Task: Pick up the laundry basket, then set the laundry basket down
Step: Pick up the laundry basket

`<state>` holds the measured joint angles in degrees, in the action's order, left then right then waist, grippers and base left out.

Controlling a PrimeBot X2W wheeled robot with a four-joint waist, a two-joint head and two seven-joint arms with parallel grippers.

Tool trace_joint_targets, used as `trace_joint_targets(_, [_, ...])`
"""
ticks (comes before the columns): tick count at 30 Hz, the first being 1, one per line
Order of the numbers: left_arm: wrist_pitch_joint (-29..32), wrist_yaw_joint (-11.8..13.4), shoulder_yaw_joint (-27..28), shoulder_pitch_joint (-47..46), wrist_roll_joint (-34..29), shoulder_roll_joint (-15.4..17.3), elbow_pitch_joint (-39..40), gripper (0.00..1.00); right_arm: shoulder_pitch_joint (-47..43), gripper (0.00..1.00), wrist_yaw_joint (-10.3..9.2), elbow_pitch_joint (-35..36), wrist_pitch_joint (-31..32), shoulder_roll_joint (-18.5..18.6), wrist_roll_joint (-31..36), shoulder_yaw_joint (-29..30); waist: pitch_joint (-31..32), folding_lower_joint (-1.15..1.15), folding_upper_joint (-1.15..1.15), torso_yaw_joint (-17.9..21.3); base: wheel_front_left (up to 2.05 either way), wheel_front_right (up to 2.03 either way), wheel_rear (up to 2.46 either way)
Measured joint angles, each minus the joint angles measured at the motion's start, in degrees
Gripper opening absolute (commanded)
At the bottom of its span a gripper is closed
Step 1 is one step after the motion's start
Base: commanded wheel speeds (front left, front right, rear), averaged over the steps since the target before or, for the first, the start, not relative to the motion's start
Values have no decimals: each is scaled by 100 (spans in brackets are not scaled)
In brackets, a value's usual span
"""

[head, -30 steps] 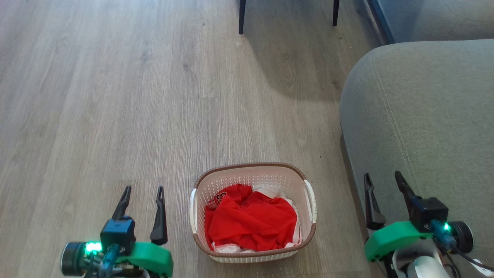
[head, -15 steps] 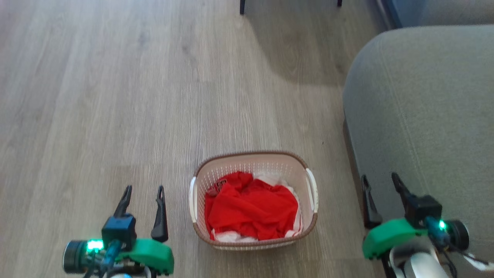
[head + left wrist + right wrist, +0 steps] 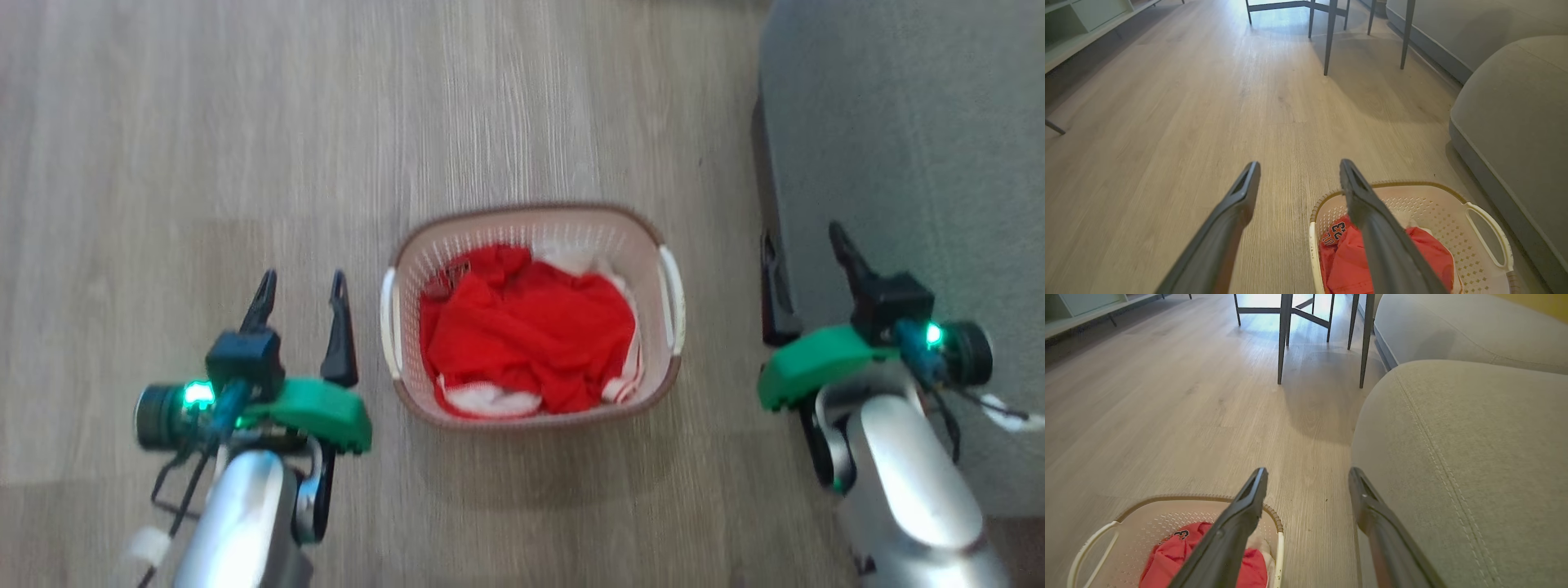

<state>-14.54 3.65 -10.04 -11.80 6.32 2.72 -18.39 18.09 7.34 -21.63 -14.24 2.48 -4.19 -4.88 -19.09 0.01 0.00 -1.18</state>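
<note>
The laundry basket (image 3: 522, 214) sits on the floor (image 3: 204, 122) between my hands, with red clothes (image 3: 526, 335) heaped inside. My left gripper (image 3: 302, 278) hangs just left of it and my right gripper (image 3: 800, 233) off to its right, both spread wide and empty. I see two risks. The right fingers could snag the grey sofa (image 3: 898, 122) (it crowds the basket's right side). Uneven grips on the white handles (image 3: 673, 298) could also tip the load out.

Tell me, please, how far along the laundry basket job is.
Done: nothing yet; the laundry basket sits on the floor, red clothing inside. In hand: the left gripper and right gripper, both open, flank it, touching neither handle. Left: grasp, lift, set down.
</note>
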Motion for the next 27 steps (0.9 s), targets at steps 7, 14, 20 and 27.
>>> trace_joint_targets(7, [-9, 101, -172, -886, 324, -34, -657, 100, 787, 100, 0, -514, -4, 21, -48, 114, -941, 1, 0, 7, 0, 0, 0])
trace_joint_targets(14, [-9, 194, -435, -1546, 578, -59, -1226, 100, 1374, 100, 0, -1104, -5, 46, -49, 98, -1739, 0, 0, -60, 0, 0, 0])
trace_joint_targets(20, [-9, 199, -713, -1929, 881, -78, -1631, 100, 1722, 100, 0, -1519, -5, 71, -57, 99, -2256, -1, 0, -181, 0, 0, 0])
trace_joint_targets(27, [-9, 192, -1034, -2339, 1049, -88, -2120, 100, 2081, 100, 0, -1836, -5, 97, -163, 83, -2742, -1, 0, -300, 0, 0, 0])
